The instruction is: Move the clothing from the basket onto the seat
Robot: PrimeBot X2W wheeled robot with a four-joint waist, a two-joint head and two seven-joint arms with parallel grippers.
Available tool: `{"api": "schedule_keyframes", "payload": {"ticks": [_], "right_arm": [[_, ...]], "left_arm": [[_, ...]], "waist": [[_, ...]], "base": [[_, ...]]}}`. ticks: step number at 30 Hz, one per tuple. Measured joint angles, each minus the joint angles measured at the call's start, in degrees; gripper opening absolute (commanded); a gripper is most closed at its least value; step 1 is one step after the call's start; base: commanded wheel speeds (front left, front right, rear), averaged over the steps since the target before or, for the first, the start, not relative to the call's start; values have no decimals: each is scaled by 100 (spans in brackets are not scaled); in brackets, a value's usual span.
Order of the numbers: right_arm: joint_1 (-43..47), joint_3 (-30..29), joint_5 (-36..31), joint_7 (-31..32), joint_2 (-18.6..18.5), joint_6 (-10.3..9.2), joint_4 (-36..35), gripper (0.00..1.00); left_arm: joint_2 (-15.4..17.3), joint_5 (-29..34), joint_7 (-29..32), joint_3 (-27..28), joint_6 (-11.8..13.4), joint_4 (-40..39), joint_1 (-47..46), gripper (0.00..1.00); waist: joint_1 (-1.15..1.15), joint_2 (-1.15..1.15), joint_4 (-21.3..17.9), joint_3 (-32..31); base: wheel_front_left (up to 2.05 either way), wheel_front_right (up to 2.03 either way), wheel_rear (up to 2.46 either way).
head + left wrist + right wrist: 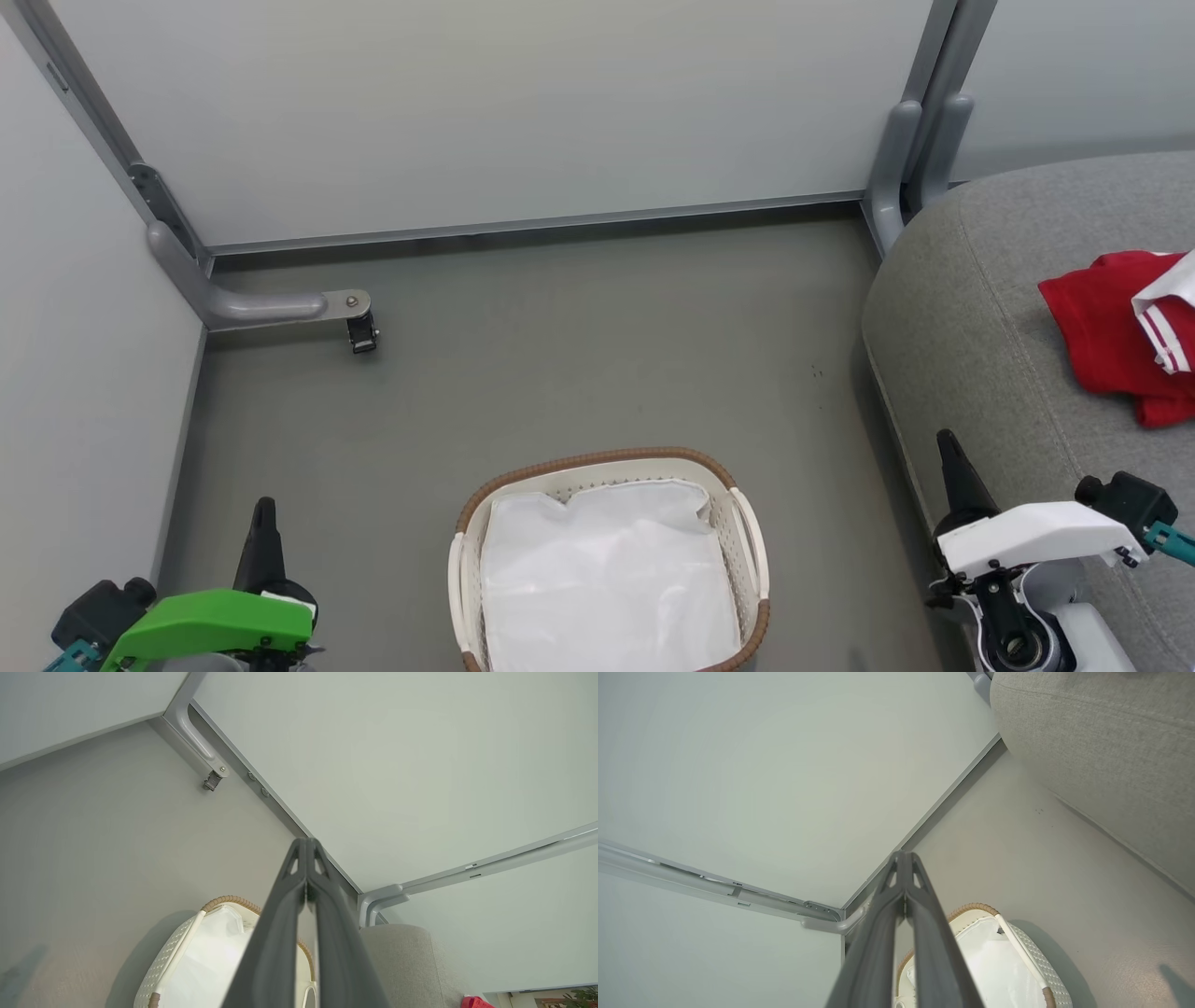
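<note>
Red clothing with white trim (1120, 331) lies on the grey seat (971, 308) at the right edge of the head view; a scrap of red clothing (474, 1002) also shows in the left wrist view beside the seat (411, 961). The white basket (742, 541) with a brown rim stands on the floor at bottom centre, holding only a white liner (607, 579). My left gripper (264, 509) is shut and empty at the lower left, left of the basket. My right gripper (948, 443) is shut and empty at the lower right, beside the seat's front edge. Both wrist views show closed fingers, left (306, 847) and right (903, 856).
Pale partition walls (485, 103) close off the back and left. A grey metal foot with a castor (359, 329) sticks out onto the floor at back left, and another post (901, 168) stands at back right by the seat. Bare grey floor (579, 355) lies beyond the basket.
</note>
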Motion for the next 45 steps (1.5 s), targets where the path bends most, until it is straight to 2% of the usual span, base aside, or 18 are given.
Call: {"api": "schedule_keyframes", "payload": {"ticks": [24,45], "right_arm": [[104,-202,1385,365,-11,0,-265,0],[135,-353,2374,639,-20,-1,-457,0]], "left_arm": [[1,-1368,374,109,0,-244,-92,0],[2,-2321,653,172,0,-413,-155,0]], "waist": [[0,0,9,-42],[0,0,18,-78]], "base": [[0,0,0],[0,0,0]]}}
